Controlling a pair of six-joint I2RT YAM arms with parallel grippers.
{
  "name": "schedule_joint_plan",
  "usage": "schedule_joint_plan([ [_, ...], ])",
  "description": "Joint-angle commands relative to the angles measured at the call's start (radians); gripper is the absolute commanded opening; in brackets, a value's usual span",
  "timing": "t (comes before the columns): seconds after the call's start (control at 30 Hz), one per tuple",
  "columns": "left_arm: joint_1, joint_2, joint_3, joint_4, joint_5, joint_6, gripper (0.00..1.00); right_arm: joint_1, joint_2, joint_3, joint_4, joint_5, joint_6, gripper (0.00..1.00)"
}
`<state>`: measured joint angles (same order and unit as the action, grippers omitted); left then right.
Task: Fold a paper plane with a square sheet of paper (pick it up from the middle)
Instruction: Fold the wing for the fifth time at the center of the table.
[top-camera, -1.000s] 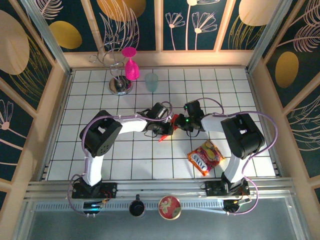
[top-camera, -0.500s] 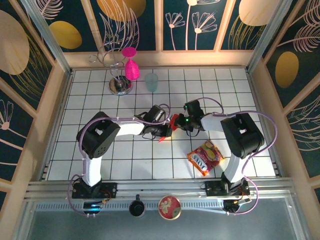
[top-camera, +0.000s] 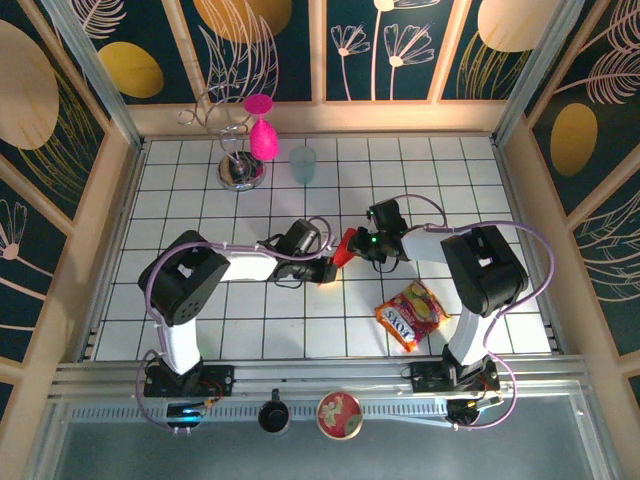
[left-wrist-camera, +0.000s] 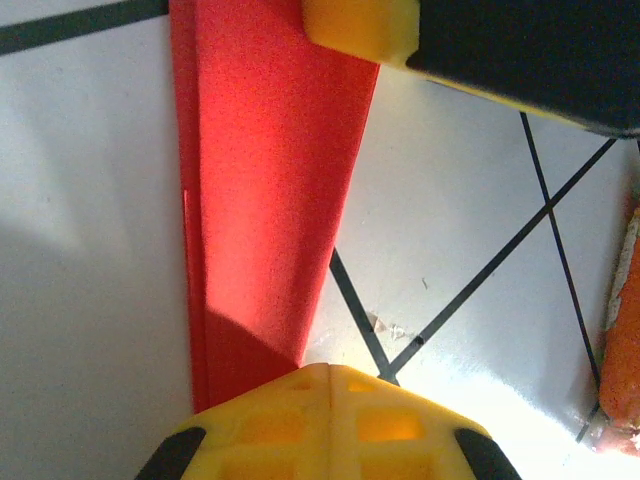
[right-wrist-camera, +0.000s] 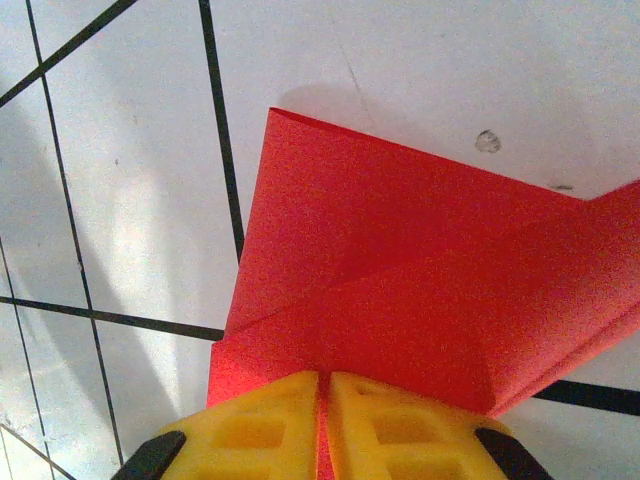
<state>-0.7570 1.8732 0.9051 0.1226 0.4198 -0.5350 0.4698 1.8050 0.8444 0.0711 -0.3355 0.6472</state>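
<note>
The red sheet of paper (top-camera: 344, 244) lies folded into a long narrow wedge on the white tiled table (top-camera: 200, 200), between the two grippers. In the left wrist view the paper (left-wrist-camera: 270, 180) tapers down to my left gripper (left-wrist-camera: 330, 378). Its yellow fingers are shut seam to seam and sit over the paper's narrow tip. From above, the left gripper (top-camera: 322, 272) is at the paper's near-left end. My right gripper (top-camera: 356, 245) holds the wider far end. In the right wrist view a red edge of the paper (right-wrist-camera: 400, 270) runs into the slit of the right gripper (right-wrist-camera: 323, 388). The right gripper's fingertip (left-wrist-camera: 355, 25) shows beside the paper.
A red-and-yellow snack packet (top-camera: 412, 313) lies at the near right, and its edge (left-wrist-camera: 620, 340) shows by the left gripper. At the back stand a pink goblet (top-camera: 262, 135) on a wire stand (top-camera: 235, 160) and a pale green cup (top-camera: 303, 163). A round tin (top-camera: 340, 413) sits on the front rail.
My left gripper has drawn back toward the near left along the paper, its arm stretching lower. The right gripper and its hold have stayed put.
</note>
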Motion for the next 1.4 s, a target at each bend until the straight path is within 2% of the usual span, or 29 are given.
schedule_joint_plan([
  [0.0, 0.002, 0.006, -0.086, -0.206, 0.042, -0.012, 0.0, -0.012, 0.113, -0.048, -0.152, 0.137, -0.027, 0.14],
  [0.5, 0.002, -0.131, -0.271, -0.188, 0.04, -0.069, 0.0, -0.011, 0.112, -0.049, -0.152, 0.134, -0.031, 0.14],
  [0.67, 0.004, -0.253, -0.198, -0.216, 0.022, -0.06, 0.0, 0.018, 0.077, -0.042, -0.123, 0.087, -0.047, 0.13],
  [0.8, 0.006, -0.319, -0.136, -0.144, 0.036, -0.091, 0.0, 0.061, 0.04, -0.014, -0.104, 0.046, -0.053, 0.13],
  [0.97, 0.007, -0.275, -0.122, 0.014, 0.03, -0.179, 0.0, 0.072, 0.011, -0.005, -0.071, 0.002, -0.04, 0.13],
  [1.2, 0.006, -0.128, -0.057, 0.029, -0.004, -0.219, 0.0, 0.072, 0.017, -0.001, -0.055, -0.02, -0.043, 0.13],
  [1.37, 0.007, -0.088, -0.024, 0.022, -0.025, -0.209, 0.0, 0.072, 0.018, -0.007, -0.044, -0.028, -0.04, 0.13],
])
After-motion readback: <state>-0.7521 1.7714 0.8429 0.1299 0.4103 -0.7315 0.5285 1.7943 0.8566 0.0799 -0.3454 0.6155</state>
